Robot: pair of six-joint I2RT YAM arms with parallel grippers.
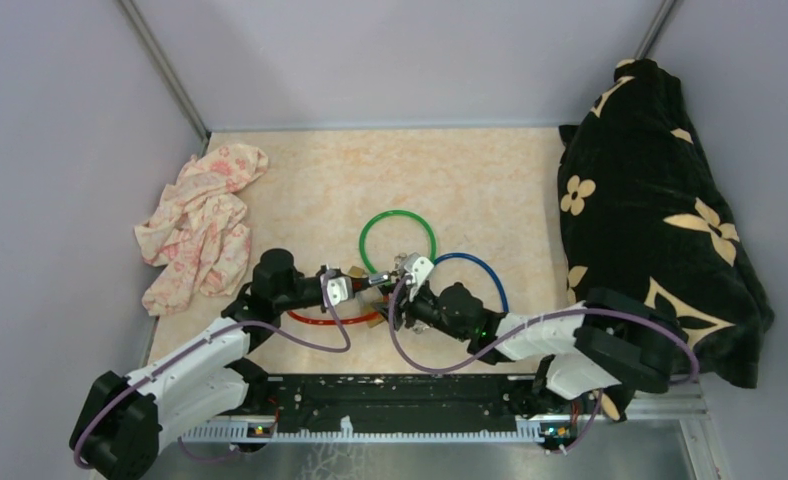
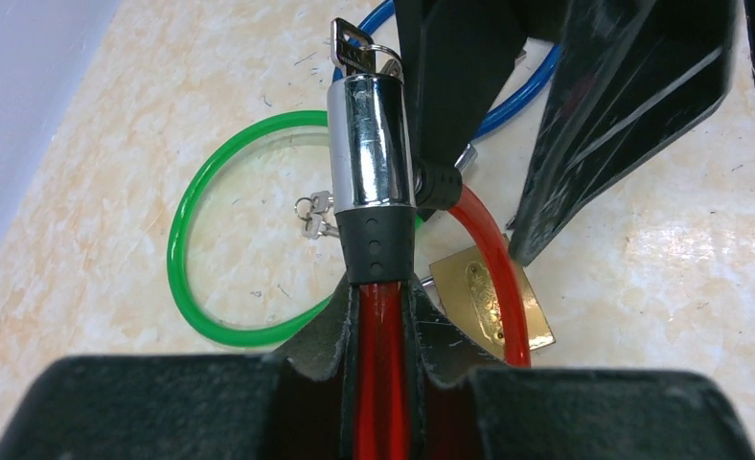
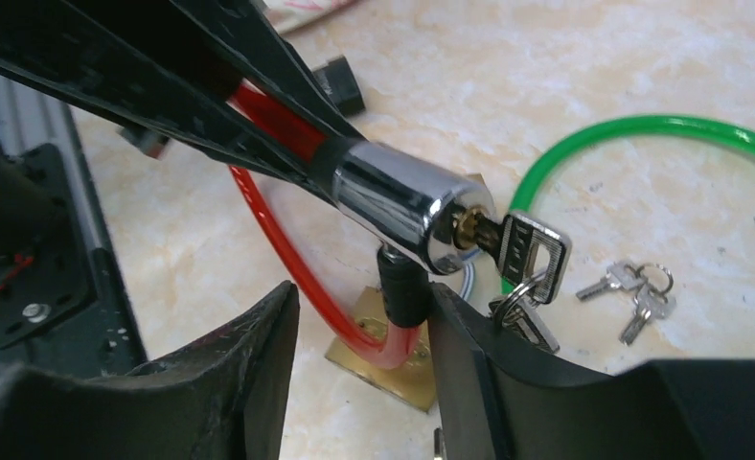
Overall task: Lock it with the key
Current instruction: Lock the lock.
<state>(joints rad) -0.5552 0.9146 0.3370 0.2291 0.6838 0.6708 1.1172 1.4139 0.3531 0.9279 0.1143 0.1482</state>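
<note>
A red cable lock (image 2: 383,364) has a chrome cylinder (image 2: 371,144) with a key (image 2: 353,48) in its end. My left gripper (image 2: 381,316) is shut on the red cable just behind the cylinder's black collar and holds it above the table. In the right wrist view the key (image 3: 522,249) sticks out of the cylinder (image 3: 398,206), a second key hanging from its ring. My right gripper (image 3: 364,326) is open below the cylinder. The cable's black plug end (image 3: 402,287) sits in the cylinder's side, close against the right-hand finger. From above, both grippers (image 1: 342,288) (image 1: 405,275) meet mid-table.
A brass padlock (image 2: 489,297) lies under the red loop. A green cable ring (image 1: 398,215) holds small loose keys (image 3: 632,292), and a blue cable (image 1: 485,275) lies to its right. A pink cloth (image 1: 200,225) lies at the left, a black flowered cushion (image 1: 650,220) at the right.
</note>
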